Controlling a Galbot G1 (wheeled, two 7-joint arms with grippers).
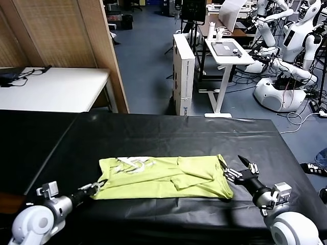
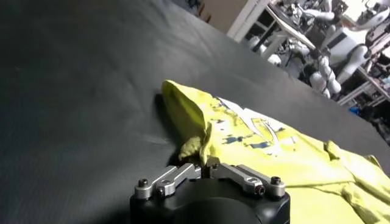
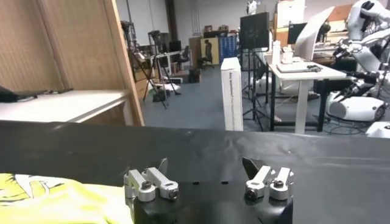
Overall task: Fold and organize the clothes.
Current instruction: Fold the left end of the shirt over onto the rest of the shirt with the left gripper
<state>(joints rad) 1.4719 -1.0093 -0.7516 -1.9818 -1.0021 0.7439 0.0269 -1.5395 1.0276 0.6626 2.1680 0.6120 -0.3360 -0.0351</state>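
T-shirt (image 1: 168,178): lime, flat on black table cover (image 1: 153,132), seemingly partly folded
Left gripper (image 1: 100,186): clenched on shirt's near left edge
Right gripper (image 1: 241,171): released, beside shirt's right edge

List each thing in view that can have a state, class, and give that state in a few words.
T-shirt: partly folded, lying flat on the black table cover, print showing.
Left gripper: shut on the T-shirt's left edge.
Right gripper: open, at the T-shirt's right edge.

Robotics lab: white humanoid robots (image 1: 286,41), standing desk (image 1: 227,53), monitor (image 3: 253,30), blue floor.
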